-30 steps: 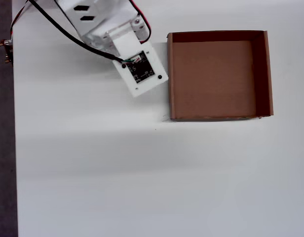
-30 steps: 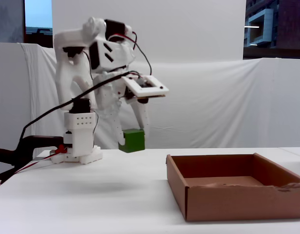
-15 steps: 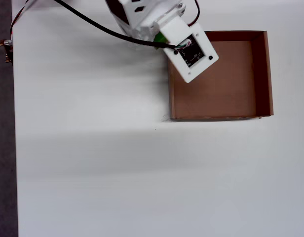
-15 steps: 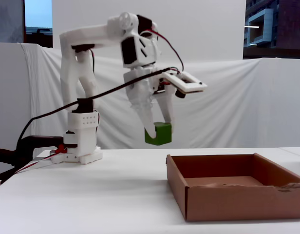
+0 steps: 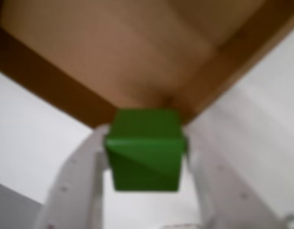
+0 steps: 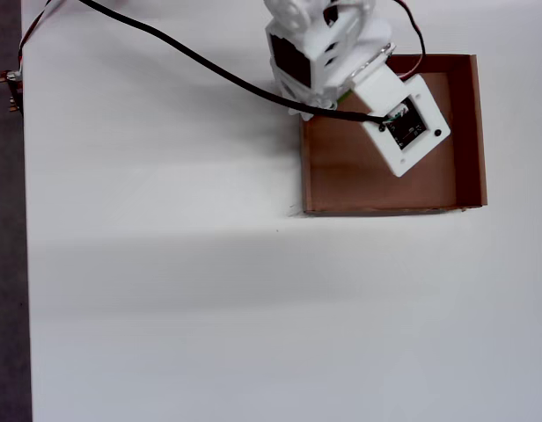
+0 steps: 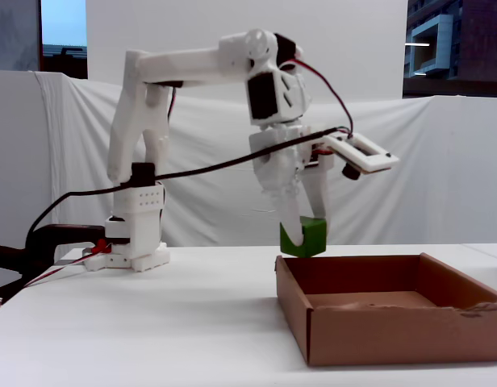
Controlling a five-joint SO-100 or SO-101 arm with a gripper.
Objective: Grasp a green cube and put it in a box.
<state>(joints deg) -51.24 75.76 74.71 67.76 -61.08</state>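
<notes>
In the wrist view the green cube (image 5: 144,148) sits clamped between my gripper's (image 5: 144,143) two white fingers, one pressing each side. The box (image 5: 137,47) fills the view beyond it, brown floor and a corner showing. In the fixed view the gripper (image 7: 303,234) holds the cube (image 7: 305,239) in the air just above the left end of the box (image 7: 394,330). Seen from overhead, the arm and its camera board (image 6: 405,126) cover the box's (image 6: 479,132) upper left part, and the cube is hidden beneath them.
The arm's base (image 7: 135,242) stands at the table's back left, with a black cable (image 6: 192,57) trailing from it. A white cloth backdrop (image 7: 442,161) hangs behind the table. The table's left edge (image 6: 25,264) runs down the overhead view.
The arm has swung to the right with the cube held, going from left of the box to above its left part. The cube hangs slightly lower than half a second ago.
</notes>
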